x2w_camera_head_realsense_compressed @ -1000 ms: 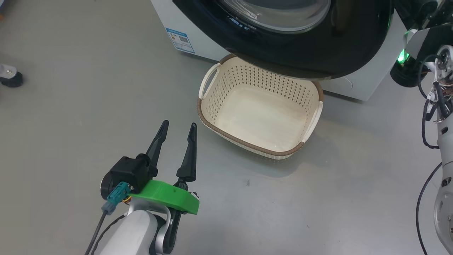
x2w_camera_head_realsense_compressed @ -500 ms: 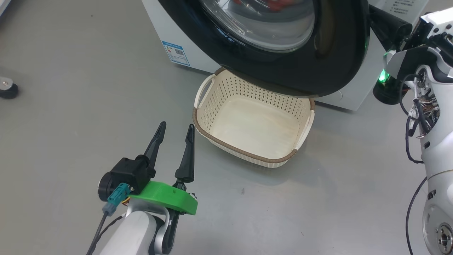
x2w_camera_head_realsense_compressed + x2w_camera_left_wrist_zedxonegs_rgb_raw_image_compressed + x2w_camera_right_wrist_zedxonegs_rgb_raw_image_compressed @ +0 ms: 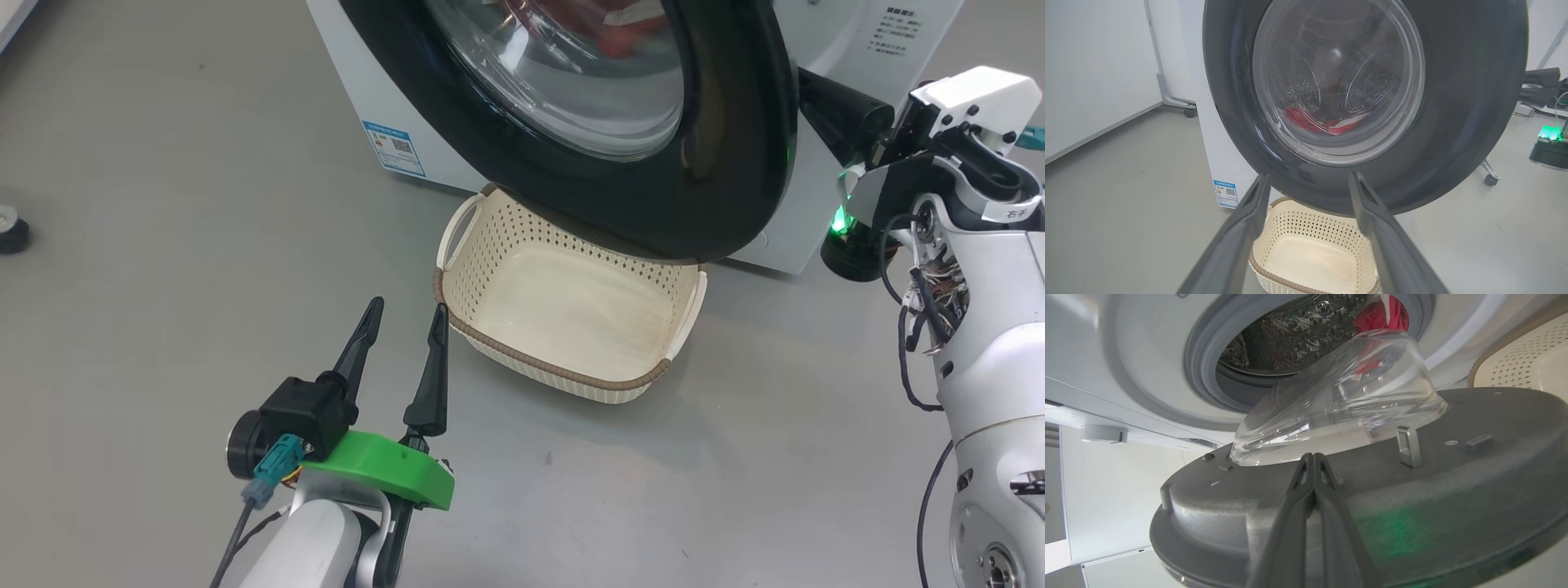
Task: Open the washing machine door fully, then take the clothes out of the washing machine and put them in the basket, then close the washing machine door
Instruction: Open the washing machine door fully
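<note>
Right gripper (image 3: 1313, 457) fingers together, tips at the door's (image 3: 1453, 477) inner face; left gripper (image 3: 408, 305) spread, low beside basket (image 3: 531, 237).

The washing machine door (image 3: 718, 163) is standing part-open and overhanging the far side of the basket (image 3: 490, 253), so only the basket's near half is lying free from above. Its glass bowl (image 3: 1339, 396) is bulging across the drum opening (image 3: 1274, 347) of the washing machine (image 3: 841, 41), narrowing the way in. The right gripper (image 3: 1311, 457), jaws pressed together, is sitting in the gap behind the door. Bare floor (image 3: 163, 245) is lying wide around the left gripper (image 3: 408, 306), jaws apart.
</note>
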